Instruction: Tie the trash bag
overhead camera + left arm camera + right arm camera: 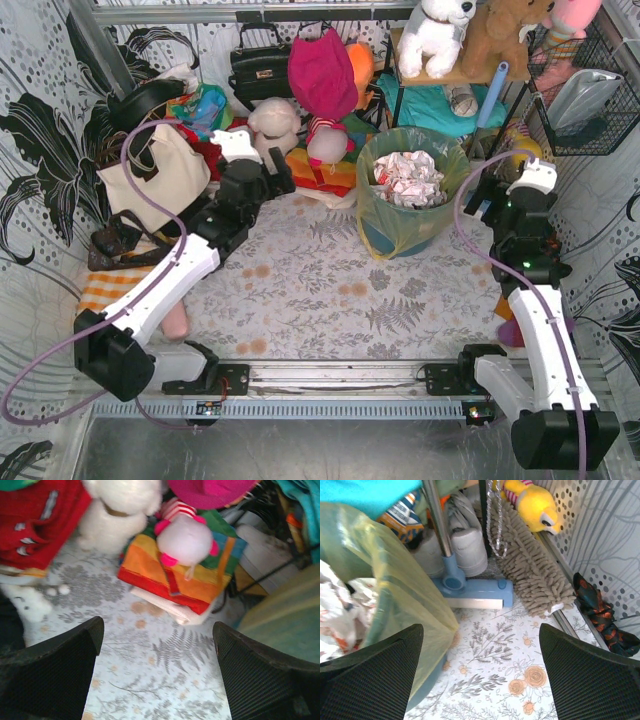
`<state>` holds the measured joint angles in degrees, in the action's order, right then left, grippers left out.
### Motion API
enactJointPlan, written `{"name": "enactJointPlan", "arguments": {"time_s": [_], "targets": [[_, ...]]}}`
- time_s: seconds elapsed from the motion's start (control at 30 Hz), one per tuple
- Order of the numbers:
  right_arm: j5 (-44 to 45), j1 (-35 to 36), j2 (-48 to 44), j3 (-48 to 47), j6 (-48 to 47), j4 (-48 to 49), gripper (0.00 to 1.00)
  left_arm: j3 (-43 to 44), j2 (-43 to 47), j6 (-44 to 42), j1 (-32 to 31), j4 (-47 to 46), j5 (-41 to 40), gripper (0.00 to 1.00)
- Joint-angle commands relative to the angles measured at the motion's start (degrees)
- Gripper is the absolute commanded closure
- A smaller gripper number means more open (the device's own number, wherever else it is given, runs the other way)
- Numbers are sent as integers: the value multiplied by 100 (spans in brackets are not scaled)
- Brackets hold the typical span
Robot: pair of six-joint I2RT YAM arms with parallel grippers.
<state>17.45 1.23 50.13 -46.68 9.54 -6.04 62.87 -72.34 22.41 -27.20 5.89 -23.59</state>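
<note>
1. Left pincer (157, 635) is released, jaws wide and empty, over the floral-print counter (320, 300).
2. Right pincer (480, 640) is likewise released and holds nothing. It is just beside the thin translucent yellow-green plastic trash bag (405, 590).
3. The overhead and right wrist views show the bag's open mouth, with crumpled white-and-red paper (408, 178) inside. The bag stands at the counter's back, just right of centre.
4. Only the right wrist view shows the grey shaggy mop head (530, 575) behind.

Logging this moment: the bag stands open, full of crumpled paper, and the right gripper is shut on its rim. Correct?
No: the right gripper is open beside the bag, holding nothing, as the right wrist view shows. The bag does stand open, full of crumpled paper.
</note>
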Motion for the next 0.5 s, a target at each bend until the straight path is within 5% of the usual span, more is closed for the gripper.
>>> {"name": "enactJointPlan", "arguments": {"time_s": [0.0, 0.47], "targets": [[-364, -36, 18, -698, 187, -538, 1, 613, -206, 345, -520, 429, 99, 2], [-1338, -36, 875, -2222, 557, -1337, 7, 2107, -1237, 1450, -1798, 967, -46, 3]]}}
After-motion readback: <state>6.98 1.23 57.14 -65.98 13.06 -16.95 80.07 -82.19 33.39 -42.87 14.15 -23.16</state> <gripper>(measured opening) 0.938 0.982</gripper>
